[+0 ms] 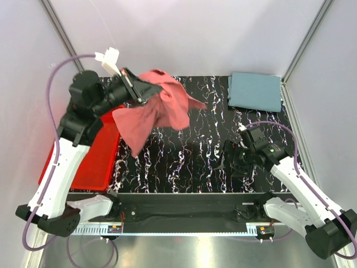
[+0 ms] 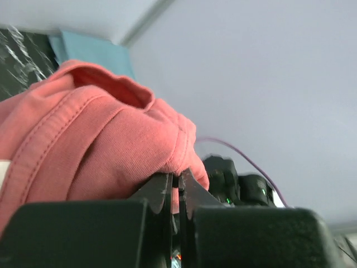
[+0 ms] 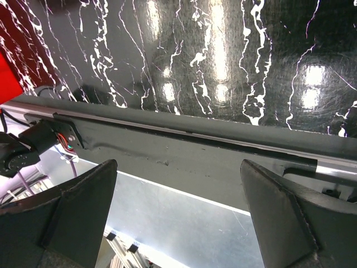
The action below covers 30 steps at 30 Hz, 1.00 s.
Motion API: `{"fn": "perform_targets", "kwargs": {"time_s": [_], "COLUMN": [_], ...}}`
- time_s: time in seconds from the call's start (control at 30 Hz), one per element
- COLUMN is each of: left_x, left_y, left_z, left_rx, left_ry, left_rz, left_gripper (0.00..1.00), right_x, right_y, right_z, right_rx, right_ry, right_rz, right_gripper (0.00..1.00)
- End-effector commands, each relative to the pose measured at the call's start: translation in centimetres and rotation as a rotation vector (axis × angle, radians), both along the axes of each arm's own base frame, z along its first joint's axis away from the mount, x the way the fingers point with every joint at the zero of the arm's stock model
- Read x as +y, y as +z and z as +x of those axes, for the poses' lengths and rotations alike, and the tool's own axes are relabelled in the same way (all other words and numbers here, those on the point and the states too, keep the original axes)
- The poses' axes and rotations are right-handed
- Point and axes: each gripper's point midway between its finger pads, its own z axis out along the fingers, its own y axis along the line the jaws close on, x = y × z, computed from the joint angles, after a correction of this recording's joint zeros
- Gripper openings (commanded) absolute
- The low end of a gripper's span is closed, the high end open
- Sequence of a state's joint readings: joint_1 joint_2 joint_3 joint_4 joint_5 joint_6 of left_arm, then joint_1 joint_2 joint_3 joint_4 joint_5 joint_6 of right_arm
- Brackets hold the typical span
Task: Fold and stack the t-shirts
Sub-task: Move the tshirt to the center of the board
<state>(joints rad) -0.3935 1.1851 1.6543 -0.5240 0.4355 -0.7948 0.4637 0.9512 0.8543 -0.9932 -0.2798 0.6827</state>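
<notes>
Salmon-pink t-shirt [image 1: 162,111], unfolded, dangling above the far left of the table [image 1: 195,151], pinched between the closed jaws of the left gripper [image 1: 138,89]. Grey-blue t-shirt [image 1: 255,91], already folded, flat at the far right corner. Right gripper [image 3: 178,218] low near the front edge, jaws wide apart, empty. Left to do: folding the pink one, stacking. No legible writing.

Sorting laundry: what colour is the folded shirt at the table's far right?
The folded cotton t-shirt is muted grey-blue; clearest in top view.
</notes>
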Motion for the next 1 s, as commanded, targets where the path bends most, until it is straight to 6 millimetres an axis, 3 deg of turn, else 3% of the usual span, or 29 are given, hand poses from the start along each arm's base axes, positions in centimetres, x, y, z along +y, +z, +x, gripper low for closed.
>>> {"fn": "perform_targets", "kwargs": {"time_s": [0.0, 0.17, 0.27, 0.3, 0.4, 0.43, 0.5, 0.53, 0.6, 0.63, 0.67, 0.83, 0.9, 0.97], "left_x": [-2.8, -5.6, -6.2, -6.2, -6.8, -6.7, -6.6, -6.1, -5.1, -4.0, -3.4, 2.2, 3.8, 4.2], "left_y": [-0.9, -5.7, -11.6, -14.7, -18.9, -21.5, -23.8, -25.1, -25.8, -27.0, -26.7, -28.7, -30.2, -30.8], "left_z": [-1.3, -1.8, -0.9, -1.0, -1.4, -1.9, -2.5, -3.0, -2.9, -3.7, -3.7, -5.2, -6.2, -6.9], "left_rx": [0.027, 0.121, 0.262, 0.327, 0.405, 0.471, 0.516, 0.54, 0.517, 0.566, 0.559, 0.555, 0.553, 0.555], "left_ry": [-0.123, -0.185, -0.159, -0.157, -0.165, -0.163, -0.14, -0.126, -0.078, -0.054, -0.033, 0.081, 0.097, 0.081], "left_rz": [-0.119, -0.046, 0.046, 0.076, 0.097, 0.114, 0.161, 0.21, 0.289, 0.355, 0.385, 0.636, 0.697, 0.705], "left_gripper": [0.0, 0.0, 0.01, 0.01, 0.06, 0.26, 0.43, 0.65, 0.84, 0.87, 0.89, 0.83, 0.78, 0.76], "right_x": [0.0, -0.1, 0.0, 0.0, 0.3, 0.5, 1.3, 2.0, 2.9, 3.5, 3.8, 5.7, 6.6, 7.5], "right_y": [1.4, 1.4, 1.0, 0.6, -0.3, -0.8, -1.0, -1.7, -2.8, -2.9, -3.2, -3.3, -3.8, -4.1], "right_z": [0.6, 0.8, 1.1, 1.2, 2.0, 2.3, 2.1, 2.6, 2.6, 3.5, 3.7, 4.4, 4.7, 5.6], "right_rx": [-0.05, -0.066, -0.068, -0.066, -0.075, -0.048, -0.018, -0.006, 0.021, -0.014, -0.009, 0.032, 0.058, 0.061], "right_ry": [-0.028, -0.013, 0.016, 0.041, 0.094, 0.108, 0.181, 0.2, 0.234, 0.236, 0.229, 0.214, 0.206, 0.197], "right_rz": [0.014, 0.005, -0.008, -0.019, -0.037, -0.051, -0.026, -0.01, 0.029, 0.056, 0.063, 0.156, 0.197, 0.224], "right_gripper": [1.0, 1.0, 1.0, 1.0, 0.99, 1.0, 1.0, 1.0, 1.0, 1.0, 1.0, 0.96, 0.92, 0.9]}}
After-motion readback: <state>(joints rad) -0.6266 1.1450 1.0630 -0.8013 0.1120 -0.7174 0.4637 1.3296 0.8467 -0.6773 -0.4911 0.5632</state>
